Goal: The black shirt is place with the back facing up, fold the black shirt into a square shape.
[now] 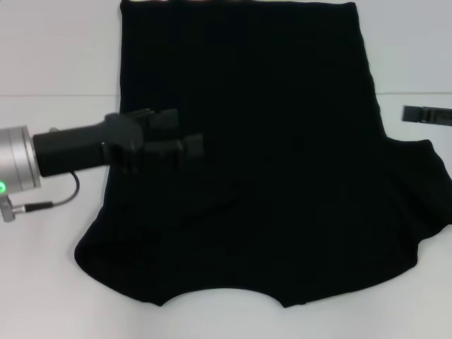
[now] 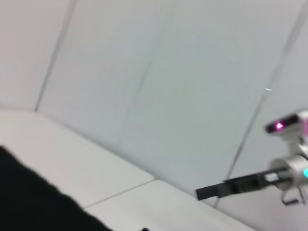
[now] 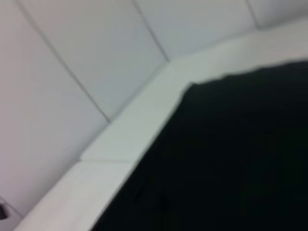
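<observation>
The black shirt lies spread flat on the white table, its curved neckline toward the near edge and one short sleeve sticking out on the right. On the left the shirt's side looks turned inward. My left gripper reaches in from the left over the shirt's left part, with its two black fingers apart and high above the cloth. Off the shirt's right edge, over bare table, hangs my right gripper. The left wrist view shows a corner of the shirt and the far right gripper. The shirt fills much of the right wrist view.
A grey cable hangs from the left wrist over the table. White wall panels stand behind the table. Bare table lies to the left, to the right and in front of the neckline.
</observation>
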